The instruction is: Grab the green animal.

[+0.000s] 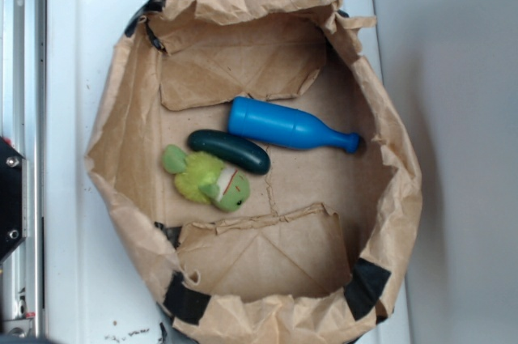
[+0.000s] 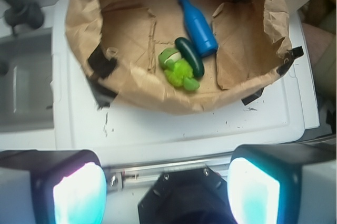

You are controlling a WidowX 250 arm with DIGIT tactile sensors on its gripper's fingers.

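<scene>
I am looking down through the wrist camera, and nearest to me the hand point(image 2: 167, 187) is hanging released, its two glowing pads spread wide at the bottom of the view with nothing between them. It is hovering over the white counter point(image 2: 200, 124), well short of everything it has to reach.

Beyond that bare strip the crumpled paper bag point(image 2: 84, 18) is standing open, its near wall rising between the hand and the contents. Just inside that wall the green animal point(image 2: 178, 68) is lying on the bag's floor, almost straight ahead of the hand and only slightly right of its centre line. In the wrist view its body is running diagonally, from the pale face end at far left to a light green foot at near right. I am judging that the hand needs to travel forward over the wall and then descend.

Pressing against the far right side of the toy, the dark green cucumber point(image 2: 189, 56) is lying on the same diagonal, so a wide grip may catch it too. Farthest back, the blue bottle point(image 2: 196, 23) is touching the cucumber's far side.
</scene>
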